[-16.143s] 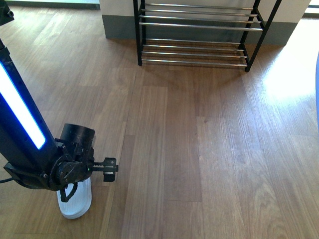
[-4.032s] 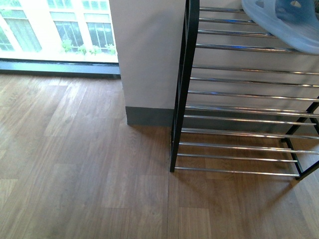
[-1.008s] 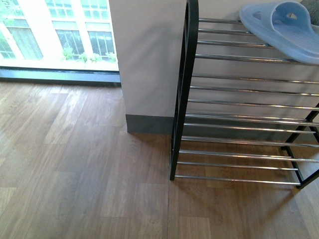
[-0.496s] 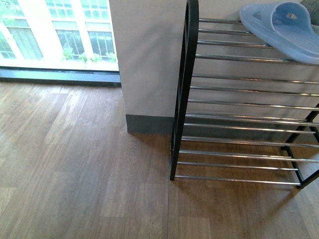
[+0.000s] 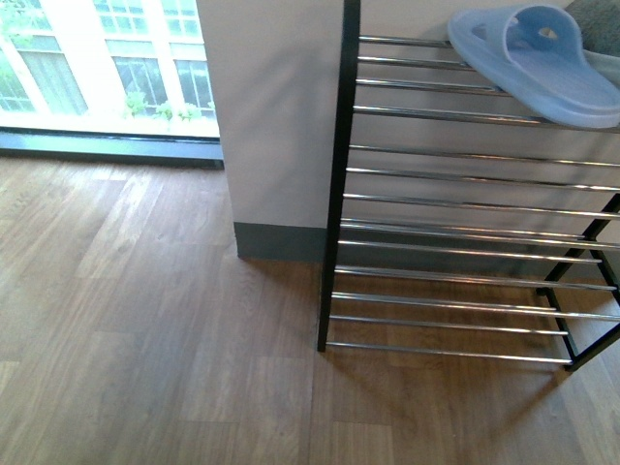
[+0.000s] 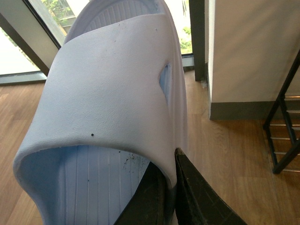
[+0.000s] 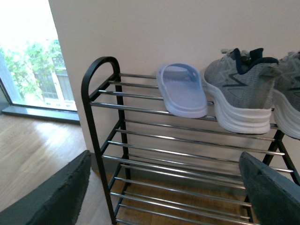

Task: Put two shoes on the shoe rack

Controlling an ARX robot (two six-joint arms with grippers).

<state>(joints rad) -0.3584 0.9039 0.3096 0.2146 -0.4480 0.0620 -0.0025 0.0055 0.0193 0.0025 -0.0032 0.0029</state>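
Note:
A pale-blue slide point(image 6: 112, 93) fills the left wrist view, held above the wood floor with my left gripper point(image 6: 171, 190) shut on the side edge of its strap. A second pale-blue slide point(image 5: 533, 63) point(image 7: 180, 89) lies on the top tier of the shoe rack point(image 5: 339, 194) point(image 7: 86, 89). Beside it on that tier stand two grey sneakers point(image 7: 241, 89), one cut off at the picture's edge point(image 7: 288, 105). My right gripper point(image 7: 161, 197) is open, facing the rack's lower tiers with nothing between its fingers point(image 7: 51, 197). Neither arm shows in the front view.
The rack stands against a white wall with a grey skirting board point(image 5: 276, 240). A floor-level window point(image 5: 97, 68) lies to the left of the wall corner. Wood floor point(image 5: 145, 339) stretches before the rack. The rack's black end frame point(image 6: 283, 136) shows beside the held slide.
In the front view the rack, wall corner and resting slide have shifted a little to the left. Nothing on the rack has moved.

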